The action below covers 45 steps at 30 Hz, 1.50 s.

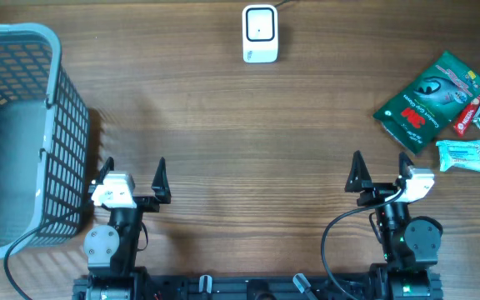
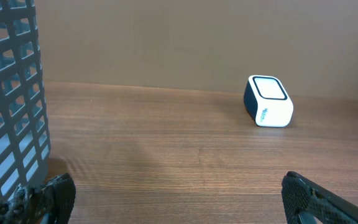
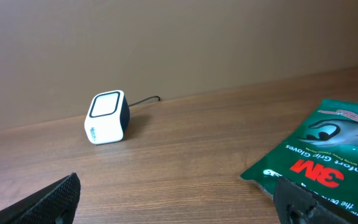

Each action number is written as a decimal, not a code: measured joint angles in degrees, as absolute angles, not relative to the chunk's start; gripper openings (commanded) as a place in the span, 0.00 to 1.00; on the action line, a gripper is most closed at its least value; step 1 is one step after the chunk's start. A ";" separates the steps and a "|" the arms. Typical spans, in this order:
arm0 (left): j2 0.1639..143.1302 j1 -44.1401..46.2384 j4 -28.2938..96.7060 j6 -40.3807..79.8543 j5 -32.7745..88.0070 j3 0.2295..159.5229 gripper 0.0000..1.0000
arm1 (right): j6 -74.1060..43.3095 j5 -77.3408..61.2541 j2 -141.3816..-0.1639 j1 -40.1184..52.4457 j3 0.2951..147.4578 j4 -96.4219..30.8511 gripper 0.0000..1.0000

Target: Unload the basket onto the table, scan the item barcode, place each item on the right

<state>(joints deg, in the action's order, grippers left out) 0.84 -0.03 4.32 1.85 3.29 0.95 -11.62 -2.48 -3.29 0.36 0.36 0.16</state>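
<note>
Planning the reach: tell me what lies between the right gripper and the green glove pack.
Nothing: only bare table between the right gripper and the glove pack, clearest in the overhead view.

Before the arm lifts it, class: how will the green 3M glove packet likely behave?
The green 3M glove packet lies flat and thin, so it is probably floppy and may sag from a pinch. Its printed film looks glossy, so it is likely slippery. If pushed, it should slide, not roll.
</note>
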 measured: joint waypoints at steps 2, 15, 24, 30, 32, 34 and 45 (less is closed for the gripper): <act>0.84 -0.03 4.32 1.85 3.29 0.95 1.00 | -11.62 -2.48 -3.29 0.36 0.36 0.16 1.00; 0.84 -0.03 4.32 1.85 3.31 0.95 1.00 | -11.62 -2.48 -1.15 0.36 0.36 0.16 1.00; 0.84 -0.03 4.32 1.85 3.31 0.95 1.00 | -10.22 -2.48 -1.15 0.36 0.36 0.16 1.00; 0.84 -0.03 4.32 1.85 3.29 0.95 1.00 | -5.34 -2.48 -1.15 0.36 0.36 0.14 1.00; 0.84 -0.03 4.32 1.85 3.29 0.95 1.00 | -4.75 -2.48 -1.15 0.36 0.36 0.16 1.00; 0.84 -0.03 4.32 1.85 3.29 0.95 1.00 | -4.36 -2.48 -1.15 0.36 0.36 0.14 1.00; 0.84 -0.03 4.32 1.85 3.29 0.95 1.00 | -4.14 -2.48 -1.15 0.36 0.36 0.16 1.00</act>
<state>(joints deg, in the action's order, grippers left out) 0.84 -0.03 4.32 1.85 3.29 0.95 -4.14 -2.48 -1.15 0.36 0.36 0.16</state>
